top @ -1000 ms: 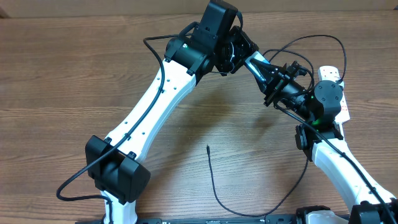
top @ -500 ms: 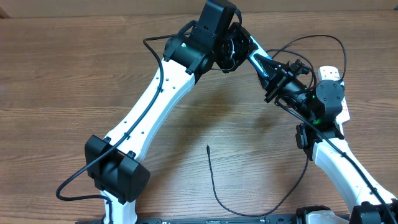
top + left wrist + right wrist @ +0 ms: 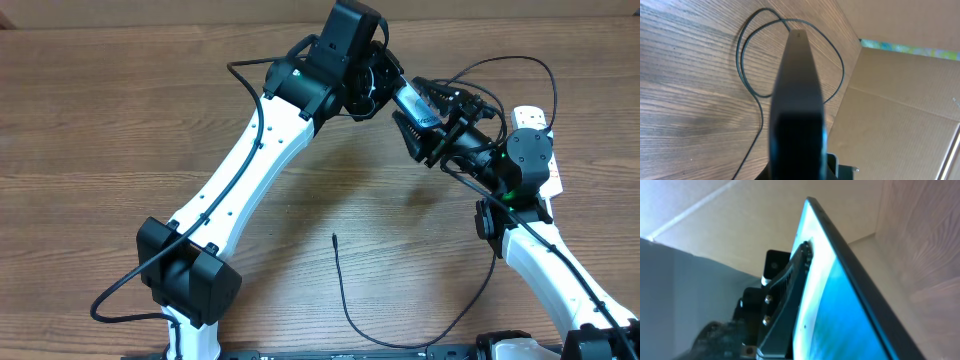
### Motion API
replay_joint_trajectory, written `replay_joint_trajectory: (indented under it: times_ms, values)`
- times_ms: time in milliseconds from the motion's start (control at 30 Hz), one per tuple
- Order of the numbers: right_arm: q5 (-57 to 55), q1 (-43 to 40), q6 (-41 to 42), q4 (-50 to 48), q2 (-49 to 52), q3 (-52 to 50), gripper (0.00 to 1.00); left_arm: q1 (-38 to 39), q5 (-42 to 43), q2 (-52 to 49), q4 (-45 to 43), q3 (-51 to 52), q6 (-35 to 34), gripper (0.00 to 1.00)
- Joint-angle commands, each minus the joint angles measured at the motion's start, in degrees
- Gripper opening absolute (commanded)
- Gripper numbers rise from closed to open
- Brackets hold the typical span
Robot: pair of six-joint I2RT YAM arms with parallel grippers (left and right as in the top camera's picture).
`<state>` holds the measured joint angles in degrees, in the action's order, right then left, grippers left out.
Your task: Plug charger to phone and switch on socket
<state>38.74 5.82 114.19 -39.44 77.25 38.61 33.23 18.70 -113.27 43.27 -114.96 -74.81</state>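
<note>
The phone [image 3: 407, 99] hangs in the air at the back of the table, between both grippers. My left gripper [image 3: 390, 92] is shut on it; in the left wrist view the phone [image 3: 797, 95] shows edge-on as a dark slab. My right gripper [image 3: 421, 113] stands open, its fingers spread on either side of the phone. In the right wrist view the blue-lit screen [image 3: 840, 305] has one finger [image 3: 787, 287] close beside it. The charger cable [image 3: 345, 300] lies on the table with its tip [image 3: 333, 237] free. The socket [image 3: 529, 116] lies at the right, partly hidden by the right arm.
Loops of the thin black cable [image 3: 747, 60] lie on the wooden table [image 3: 120, 120] under the phone. A cardboard wall [image 3: 890, 100] stands along the table's back edge.
My right gripper's fingers have spread apart off the phone. My left gripper has closed on the phone, which has shifted slightly to the left.
</note>
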Motion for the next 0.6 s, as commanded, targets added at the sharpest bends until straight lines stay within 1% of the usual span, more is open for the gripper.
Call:
replay_joint_trajectory:
  times_ms: [0, 67, 100, 233, 333, 467, 567]
  values:
    - [0.3, 0.2, -0.2, -0.4, -0.6, 0.8, 0.83, -0.7, -0.7, 1.1, -0.5, -1.0, 1.5, 0.04]
    - [0.3, 0.2, -0.2, -0.4, -0.6, 0.8, 0.96, -1.2, -0.6, 1.1, -0.4, -1.0, 1.5, 0.04]
    - [0.3, 0.2, -0.2, -0.4, -0.6, 0.8, 1.0, -1.5, -0.5, 1.1, -0.4, -1.0, 1.5, 0.04]
    - [0.5, 0.2, -0.2, -0.4, -0.6, 0.8, 1.0, -3.5, 1.3, 1.1, 0.0, -1.0, 1.8, 0.04]
    - [0.6, 0.2, -0.2, -0.4, -0.6, 0.8, 1.0, -6.0, 4.3, 1.1, 0.2, -1.0, 3.6, 0.04]
    - [1.4, 0.1, -0.6, -0.4, -0.6, 0.8, 1.0, -10.4, 10.2, 1.1, 1.5, -1.0, 8.6, 0.04]
    - [1.6, 0.0, -3.6, -0.4, -0.6, 0.8, 1.0, -14.3, 15.3, 1.1, 4.2, -1.0, 13.6, 0.04]
